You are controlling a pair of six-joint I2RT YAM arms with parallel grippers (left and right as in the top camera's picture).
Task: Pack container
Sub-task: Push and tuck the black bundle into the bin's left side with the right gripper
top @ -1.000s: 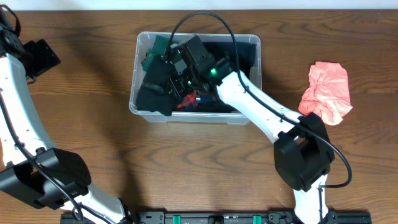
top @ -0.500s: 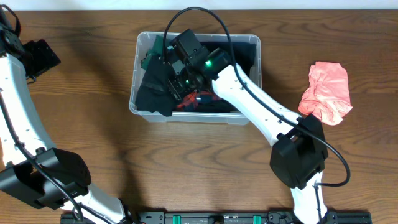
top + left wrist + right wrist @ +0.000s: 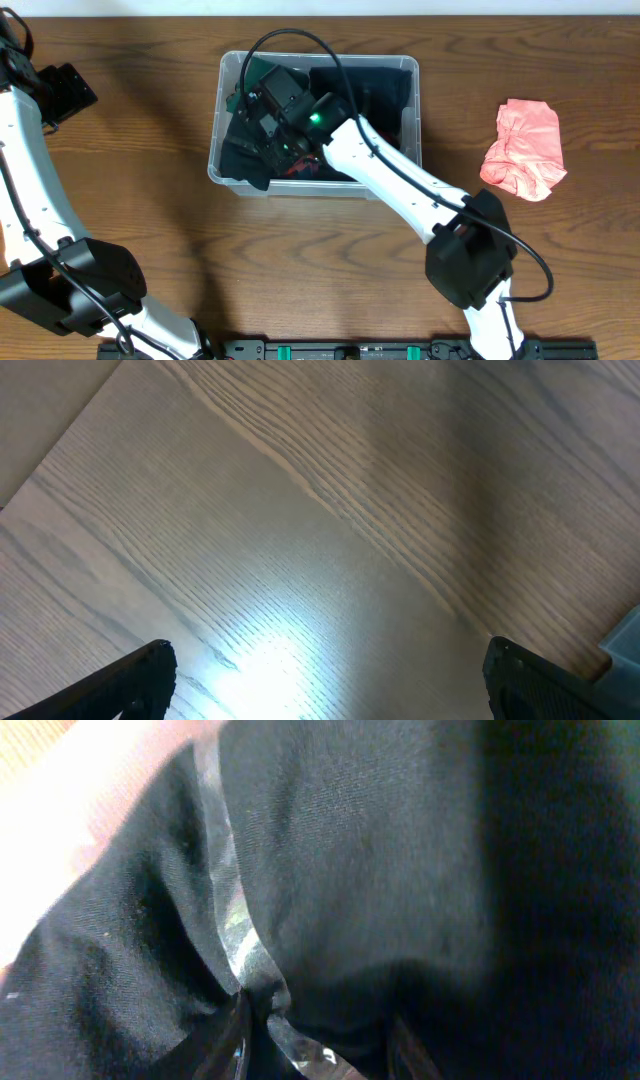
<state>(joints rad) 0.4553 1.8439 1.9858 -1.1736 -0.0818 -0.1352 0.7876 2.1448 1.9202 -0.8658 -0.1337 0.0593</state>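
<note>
The clear plastic container (image 3: 412,100) stands at the table's middle back, filled with dark clothes; something green (image 3: 258,72) and something red (image 3: 300,165) show among them. A black cloth (image 3: 245,155) hangs over its front left rim. My right gripper (image 3: 262,125) is down inside the container's left part. In the right wrist view its fingers (image 3: 318,1040) sit close around a fold of the black cloth (image 3: 350,850), beside the clear rim (image 3: 225,910). My left gripper (image 3: 325,680) is open and empty over bare wood at the far left (image 3: 70,90).
A crumpled pink cloth (image 3: 524,150) lies on the table to the right of the container. The right arm's cable loops above the container. A corner of the container shows at the right edge of the left wrist view (image 3: 625,640).
My right gripper has moved a little inside the container, towards its front rim. The left arm and the pink cloth have not moved.
</note>
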